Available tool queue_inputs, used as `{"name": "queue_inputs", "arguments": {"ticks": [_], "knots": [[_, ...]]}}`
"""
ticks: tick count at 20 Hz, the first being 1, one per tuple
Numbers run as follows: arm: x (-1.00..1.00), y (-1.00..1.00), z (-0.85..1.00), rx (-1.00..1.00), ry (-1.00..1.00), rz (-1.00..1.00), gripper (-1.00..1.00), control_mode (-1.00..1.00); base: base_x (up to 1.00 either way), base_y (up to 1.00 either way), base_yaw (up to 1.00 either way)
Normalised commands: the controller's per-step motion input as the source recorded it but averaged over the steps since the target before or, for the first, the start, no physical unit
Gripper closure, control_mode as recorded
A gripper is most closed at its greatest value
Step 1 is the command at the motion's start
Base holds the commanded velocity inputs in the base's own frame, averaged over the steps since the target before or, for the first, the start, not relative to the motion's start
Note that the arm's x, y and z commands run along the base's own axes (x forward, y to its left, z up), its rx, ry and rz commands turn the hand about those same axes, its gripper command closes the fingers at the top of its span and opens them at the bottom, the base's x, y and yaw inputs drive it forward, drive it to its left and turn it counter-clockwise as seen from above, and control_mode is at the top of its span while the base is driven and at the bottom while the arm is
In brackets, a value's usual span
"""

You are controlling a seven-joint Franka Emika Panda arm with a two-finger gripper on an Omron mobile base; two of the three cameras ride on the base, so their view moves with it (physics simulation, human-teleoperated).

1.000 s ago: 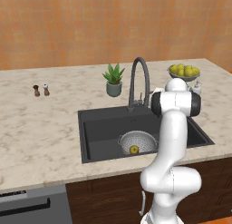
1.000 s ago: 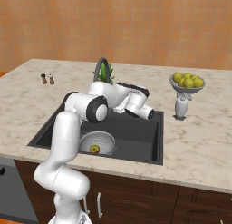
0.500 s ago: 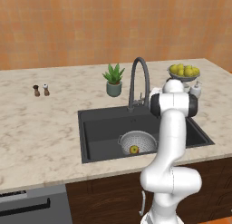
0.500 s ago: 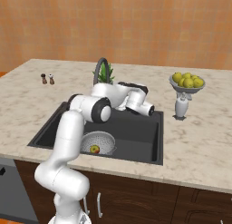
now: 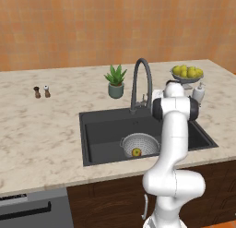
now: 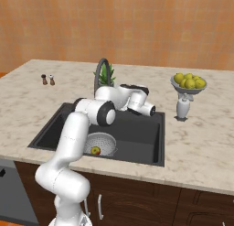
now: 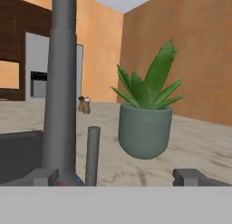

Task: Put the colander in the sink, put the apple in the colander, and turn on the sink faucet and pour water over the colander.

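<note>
The grey colander [image 5: 139, 144] [image 6: 100, 142] sits in the black sink [image 5: 101, 135] [image 6: 137, 133] at its front. The apple [image 5: 136, 152] [image 6: 95, 150] lies inside the colander. Behind the basin rises the dark gooseneck sink faucet [image 5: 140, 79] [image 6: 101, 72]. In the hand view the faucet's stem [image 7: 61, 82] stands close in front, just inside the left fingertip. Its small lever [image 7: 92, 155] stands upright between the fingertips. My gripper [image 7: 118, 178] is open, level with the faucet's base, with nothing held.
A potted plant [image 5: 115, 84] [image 6: 107, 74] [image 7: 145, 123] stands just behind the faucet. A footed bowl of yellow-green fruit [image 5: 186, 72] [image 6: 188, 82] and a white bottle [image 5: 199, 92] [image 6: 182, 108] stand at the right. Two small shakers [image 5: 41, 91] [image 6: 48, 79] stand far left.
The wrist has swung slightly to the right in the right base view, bringing the hand nearer the faucet base. The jaws stay open. Colander and apple have not moved.
</note>
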Motion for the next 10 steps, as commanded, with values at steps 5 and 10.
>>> {"name": "queue_inputs", "arguments": {"ticks": [5,10], "knots": [[0.19,0.0,-0.08,0.0,0.0,0.0,-1.0,-1.0,0.0,0.0,0.0],[0.13,0.11,0.01,0.0,0.0,0.0,-1.0,-1.0,0.0,0.0,0.0]]}}
